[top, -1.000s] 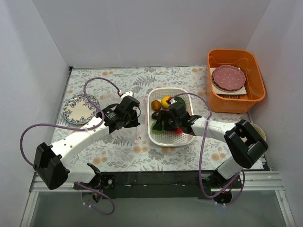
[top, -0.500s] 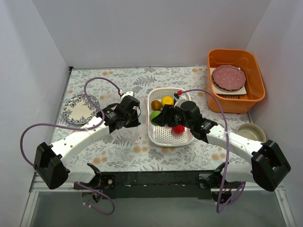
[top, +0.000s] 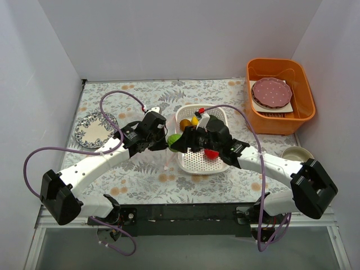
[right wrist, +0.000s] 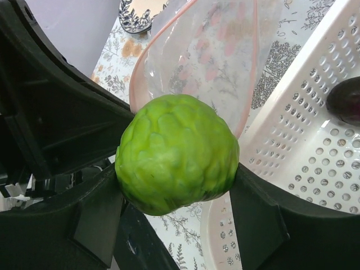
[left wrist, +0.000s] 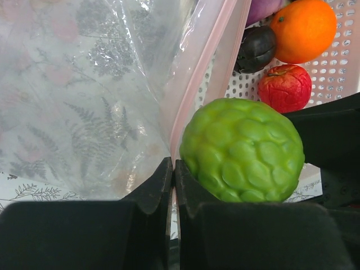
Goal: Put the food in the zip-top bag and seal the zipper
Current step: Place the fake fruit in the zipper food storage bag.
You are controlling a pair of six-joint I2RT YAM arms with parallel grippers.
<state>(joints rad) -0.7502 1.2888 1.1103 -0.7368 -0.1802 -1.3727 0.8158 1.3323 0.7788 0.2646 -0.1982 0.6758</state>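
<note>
My right gripper (top: 175,140) is shut on the light-green bumpy ball (right wrist: 177,153) and holds it just left of the white basket (top: 198,163), at the open mouth of the clear zip-top bag (left wrist: 84,95). The ball shows close in the left wrist view (left wrist: 242,149). My left gripper (top: 160,140) is shut on the bag's pink zipper strip (left wrist: 197,95) and holds the mouth open (right wrist: 194,62). The orange ball (left wrist: 304,29), the red ball (left wrist: 284,87), a dark fruit (left wrist: 256,48) and the purple eggplant (left wrist: 264,8) lie in the basket. The yellow lemon (top: 194,120) and brown kiwi (top: 184,125) sit at its far end.
An orange bin (top: 279,95) with a pink dotted plate stands at the back right. A patterned plate (top: 94,129) lies at the left. A small bowl (top: 297,153) sits at the right edge. White walls close in the table on three sides.
My right gripper has lifted the light-green ball out of the basket and carried it left to the bag's mouth. My left gripper has stayed put, holding the bag.
</note>
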